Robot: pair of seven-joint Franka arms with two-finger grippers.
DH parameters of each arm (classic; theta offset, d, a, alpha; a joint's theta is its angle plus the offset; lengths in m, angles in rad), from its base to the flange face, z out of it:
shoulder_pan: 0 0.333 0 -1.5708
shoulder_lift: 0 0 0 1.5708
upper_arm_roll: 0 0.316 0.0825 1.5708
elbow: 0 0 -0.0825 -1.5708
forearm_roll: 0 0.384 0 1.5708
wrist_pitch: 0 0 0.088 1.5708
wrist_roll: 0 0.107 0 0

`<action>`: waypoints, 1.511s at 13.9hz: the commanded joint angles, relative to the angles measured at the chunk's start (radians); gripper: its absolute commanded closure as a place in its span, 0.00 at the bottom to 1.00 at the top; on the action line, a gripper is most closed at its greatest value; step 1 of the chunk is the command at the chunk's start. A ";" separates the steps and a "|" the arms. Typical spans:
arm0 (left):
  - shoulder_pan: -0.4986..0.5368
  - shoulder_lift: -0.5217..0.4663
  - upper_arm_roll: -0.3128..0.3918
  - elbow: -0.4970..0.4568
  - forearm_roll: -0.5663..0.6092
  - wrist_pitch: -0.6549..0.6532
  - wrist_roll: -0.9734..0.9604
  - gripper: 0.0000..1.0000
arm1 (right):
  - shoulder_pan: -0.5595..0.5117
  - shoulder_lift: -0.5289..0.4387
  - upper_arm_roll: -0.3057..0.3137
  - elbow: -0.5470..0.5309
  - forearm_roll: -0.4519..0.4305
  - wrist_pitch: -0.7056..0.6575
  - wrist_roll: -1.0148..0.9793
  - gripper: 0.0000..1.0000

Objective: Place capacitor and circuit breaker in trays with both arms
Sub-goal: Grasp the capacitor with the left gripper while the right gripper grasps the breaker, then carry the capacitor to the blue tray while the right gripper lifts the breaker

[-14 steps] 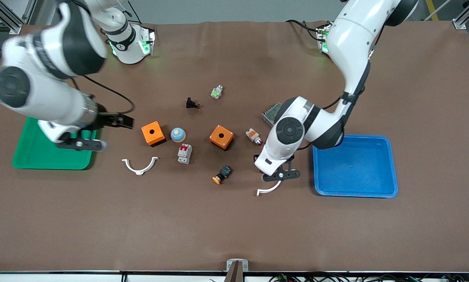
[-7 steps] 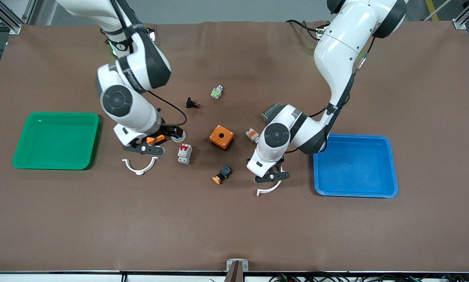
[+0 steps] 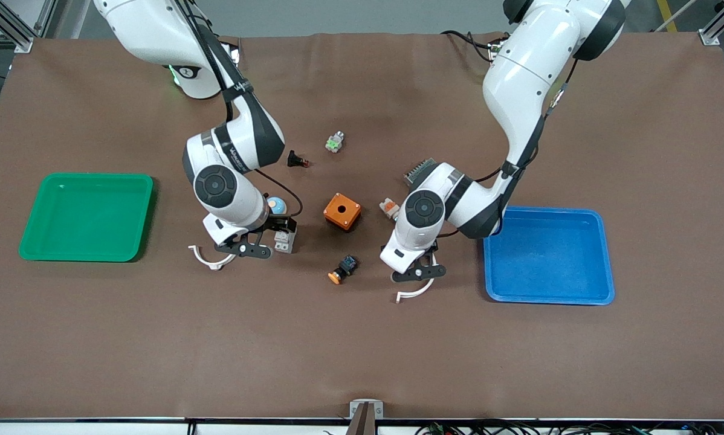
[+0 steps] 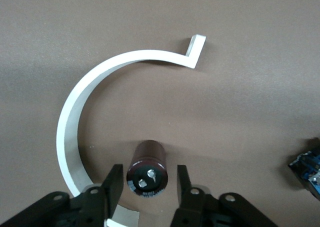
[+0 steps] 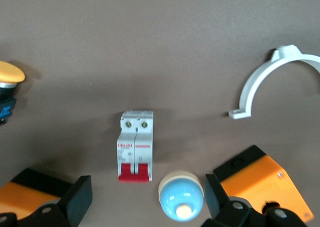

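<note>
The capacitor (image 4: 148, 174), a tiny dark cylinder with two pale marks on top, stands inside a white curved bracket (image 4: 75, 107). My left gripper (image 4: 148, 183) is open and low, one finger on each side of the capacitor without touching it. In the front view the left gripper (image 3: 419, 273) hides the capacitor. The circuit breaker (image 5: 135, 146), white with red toggles, lies on the mat. My right gripper (image 5: 147, 197) is open above it and above a blue dome (image 5: 181, 195). In the front view the right gripper (image 3: 259, 241) partly covers the circuit breaker (image 3: 284, 240).
A green tray (image 3: 87, 216) lies at the right arm's end and a blue tray (image 3: 548, 255) at the left arm's end. An orange box (image 3: 341, 211), a black-blue button with an orange cap (image 3: 342, 270), a white-orange part (image 3: 388, 207) and a second white bracket (image 3: 214, 258) lie around the grippers.
My right arm has swung from over the green tray to over the circuit breaker and blue dome. My left gripper has shifted slightly toward the table's middle and stays over the bracket.
</note>
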 commanded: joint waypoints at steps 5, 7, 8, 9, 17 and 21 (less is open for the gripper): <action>0.013 -0.021 0.008 0.022 0.032 -0.006 -0.029 0.97 | 0.022 0.063 -0.005 0.005 0.013 0.063 0.009 0.00; 0.071 -0.086 0.006 0.018 0.037 -0.056 -0.023 0.97 | 0.030 0.085 -0.005 0.003 0.012 0.097 0.009 0.00; 0.086 -0.115 0.006 0.018 0.040 -0.090 -0.015 0.97 | 0.031 0.097 -0.005 0.005 0.012 0.102 0.009 0.00; 0.108 -0.142 0.006 0.016 0.042 -0.113 -0.008 0.97 | 0.036 0.099 -0.005 0.005 0.013 0.103 0.009 0.00; 0.308 -0.356 0.003 -0.214 0.043 -0.140 0.214 0.99 | 0.040 0.108 -0.005 0.008 0.013 0.103 0.000 0.63; 0.376 -0.377 0.004 -0.283 0.043 -0.135 0.235 0.99 | 0.039 0.088 -0.005 0.011 0.013 0.083 0.006 0.84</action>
